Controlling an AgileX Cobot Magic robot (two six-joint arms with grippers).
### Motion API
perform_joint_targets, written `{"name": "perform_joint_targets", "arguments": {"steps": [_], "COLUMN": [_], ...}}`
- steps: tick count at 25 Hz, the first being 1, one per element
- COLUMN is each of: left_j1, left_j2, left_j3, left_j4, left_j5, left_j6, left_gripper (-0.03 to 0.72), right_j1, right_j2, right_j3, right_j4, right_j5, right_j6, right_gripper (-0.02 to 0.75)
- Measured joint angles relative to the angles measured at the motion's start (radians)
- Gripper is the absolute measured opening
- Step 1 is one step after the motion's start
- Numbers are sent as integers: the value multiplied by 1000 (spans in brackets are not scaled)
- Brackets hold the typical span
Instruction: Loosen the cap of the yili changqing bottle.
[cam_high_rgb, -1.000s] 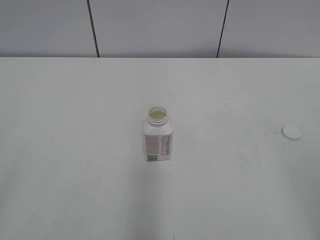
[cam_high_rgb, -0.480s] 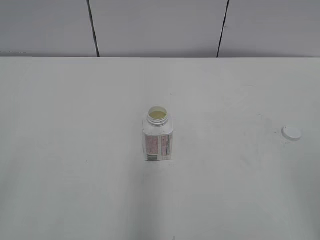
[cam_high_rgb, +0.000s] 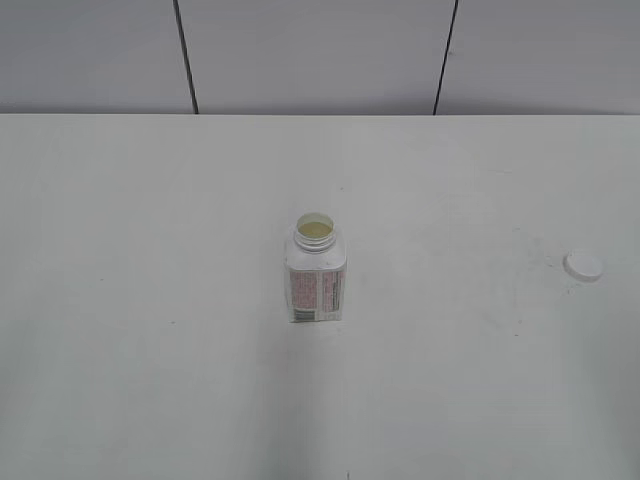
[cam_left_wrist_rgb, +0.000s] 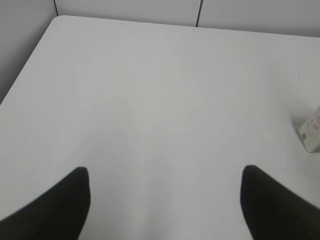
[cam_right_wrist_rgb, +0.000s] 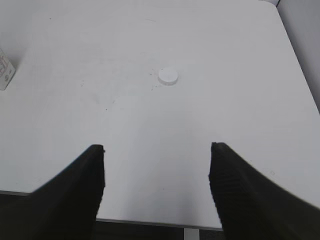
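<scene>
The small squat white plastic bottle with the pinkish printed label (cam_high_rgb: 316, 272) stands upright near the middle of the pale white surface (cam_high_rgb: 150, 250), its wide round neck open to the room, something yellowish showing inside. The small round flat white plastic cap (cam_high_rgb: 583, 265) lies by itself well off at about three o'clock from the bottle, flat on the surface. From that I'd judge the loosening done and more: the cap is fully off and set aside where it can't roll or get knocked.

Both arms sit back at the near edge, out of the exterior view altogether, which reads to me as a rest pose with nothing left to hold. The left tool (cam_left_wrist_rgb: 162, 200) has its dark fingers spread wide, nothing between them; the bottle's corner (cam_left_wrist_rgb: 311, 134) peeks in at about two o'clock from it, well apart. The right tool (cam_right_wrist_rgb: 156, 192) is likewise spread and empty, over the surface's near edge. The cap (cam_right_wrist_rgb: 168, 76) lies at twelve o'clock from it, well ahead, and the bottle's edge (cam_right_wrist_rgb: 6, 72) at about ten o'clock, farther still.
</scene>
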Motion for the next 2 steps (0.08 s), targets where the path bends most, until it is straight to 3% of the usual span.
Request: {"name": "perform_joint_targets", "arguments": {"steps": [2], "left_j1": [0], "left_j2": [0], "left_j3": [0], "left_j4": [0], "left_j5": [0], "left_j6": [0], "left_gripper": [561], "right_j1": [0], "right_j2": [0], "right_j3": [0], "right_j4": [0], "right_j5": [0], "right_j6": [0], "right_gripper": [522]}}
